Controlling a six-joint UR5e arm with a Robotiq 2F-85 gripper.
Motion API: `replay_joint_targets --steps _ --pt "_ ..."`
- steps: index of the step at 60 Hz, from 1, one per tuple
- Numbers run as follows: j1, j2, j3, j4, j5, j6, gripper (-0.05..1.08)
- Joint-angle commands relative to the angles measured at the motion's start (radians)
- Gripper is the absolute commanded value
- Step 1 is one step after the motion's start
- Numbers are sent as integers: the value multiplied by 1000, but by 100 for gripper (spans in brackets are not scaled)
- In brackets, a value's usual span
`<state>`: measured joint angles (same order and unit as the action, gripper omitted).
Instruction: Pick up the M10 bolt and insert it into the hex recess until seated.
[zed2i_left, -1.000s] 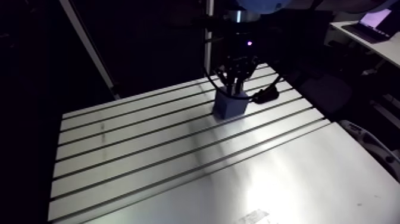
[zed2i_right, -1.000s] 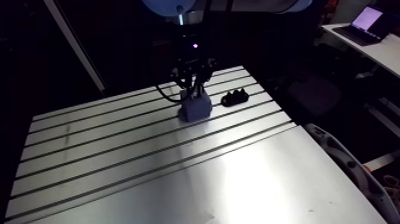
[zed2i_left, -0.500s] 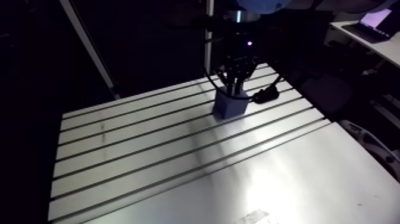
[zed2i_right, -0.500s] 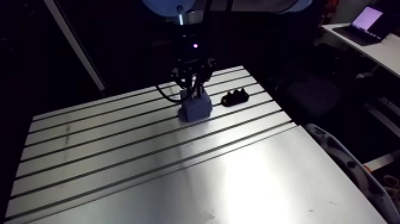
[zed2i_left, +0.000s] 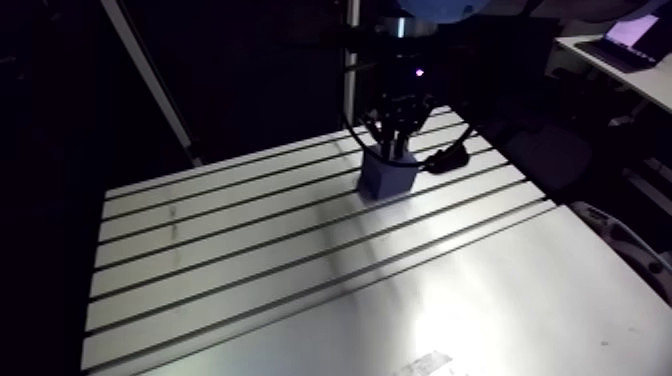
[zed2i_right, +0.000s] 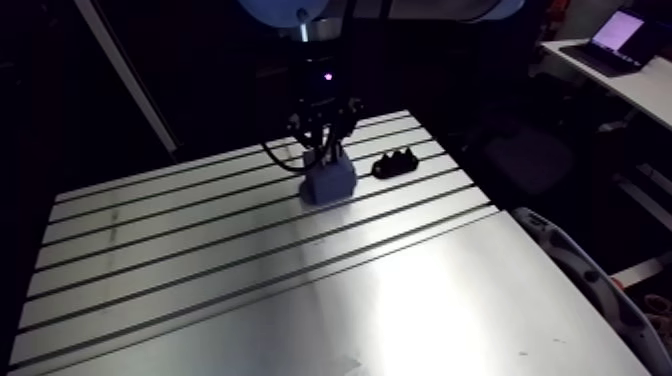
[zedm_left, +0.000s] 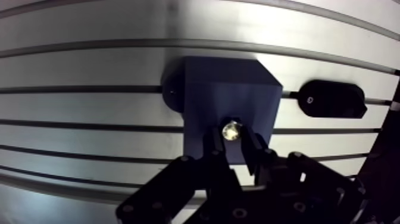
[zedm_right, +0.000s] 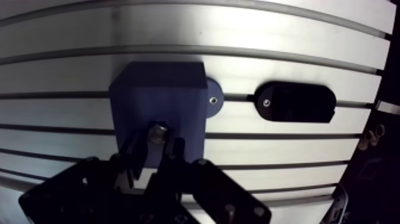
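A blue block (zedm_left: 229, 98) stands on the slotted aluminium table (zed2i_left: 300, 250), fixed by round tabs at its sides. My gripper (zedm_left: 233, 143) hangs right over the block's top, shut on the M10 bolt (zedm_left: 231, 130), whose shiny metal end shows between the two dark fingers (zedm_left: 213, 146). The bolt sits over the block's top face; the hex recess is hidden beneath it. In the arm view the gripper (zed2i_right: 325, 150) comes straight down onto the blue block (zed2i_right: 329, 182) at the table's far side.
A black oval holder (zedm_left: 330, 99) is fastened to the table just beside the block, seen also as a black holder (zed2i_right: 398, 161) in the arm view. Long slots run across the table.
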<state>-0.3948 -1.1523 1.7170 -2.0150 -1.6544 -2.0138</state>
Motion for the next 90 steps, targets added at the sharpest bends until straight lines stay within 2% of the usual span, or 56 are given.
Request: replay_joint_targets --steps 1,51,90 --pt "0 0 -1 0 0 0 69" --pt "0 0 -4 3 -1 -24 72" --pt "-1 -5 -12 15 -3 -190 71"
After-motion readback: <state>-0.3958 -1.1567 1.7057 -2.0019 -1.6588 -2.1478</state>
